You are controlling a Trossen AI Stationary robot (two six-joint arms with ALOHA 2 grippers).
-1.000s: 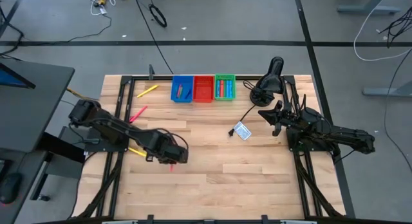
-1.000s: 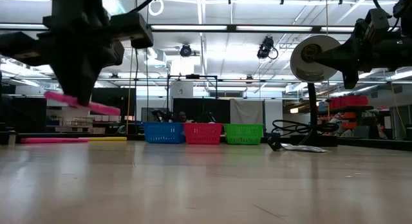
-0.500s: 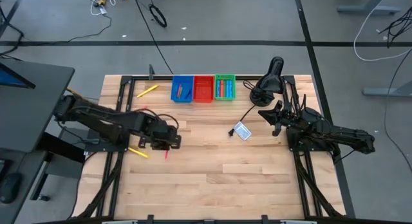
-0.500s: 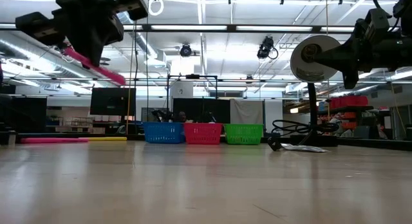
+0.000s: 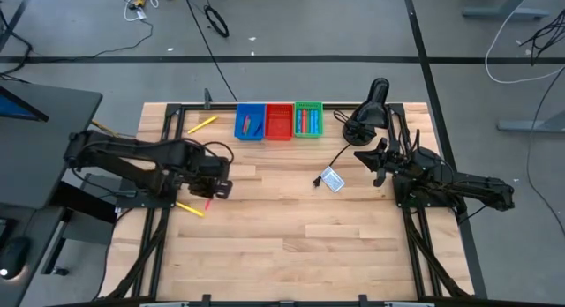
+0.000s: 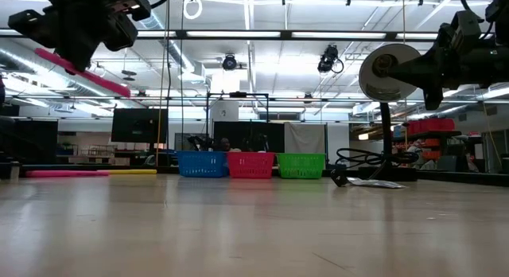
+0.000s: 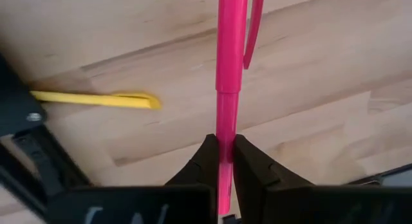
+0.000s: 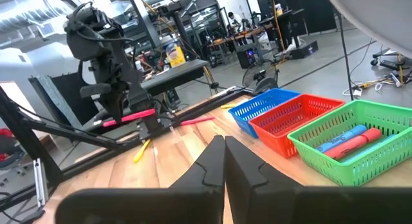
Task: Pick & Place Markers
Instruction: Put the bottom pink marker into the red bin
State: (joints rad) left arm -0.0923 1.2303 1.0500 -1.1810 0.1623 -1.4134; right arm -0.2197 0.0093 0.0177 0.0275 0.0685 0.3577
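- left gripper (image 7: 222, 161) pinching pink marker (image 7: 230, 69), held in the air above the table (image 5: 335, 245), well in front of the blue bin (image 5: 250, 121)
- right gripper (image 8: 223, 161) pressed together, empty, right of the green bin (image 5: 308, 119)

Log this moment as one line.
left gripper: shut on pink marker, lifted above table | right gripper: shut, empty, waiting at right

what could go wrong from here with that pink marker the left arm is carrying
1. The left pincer pinches the pink marker near its middle, with both ends sticking out past the fingers, so it might swivel or slip during the carry.
2. The marker is held high above the table; if dropped, it could roll away.
3. The blue bin, red bin and green bin sit tightly side by side, so a tilted marker could land in the wrong one.
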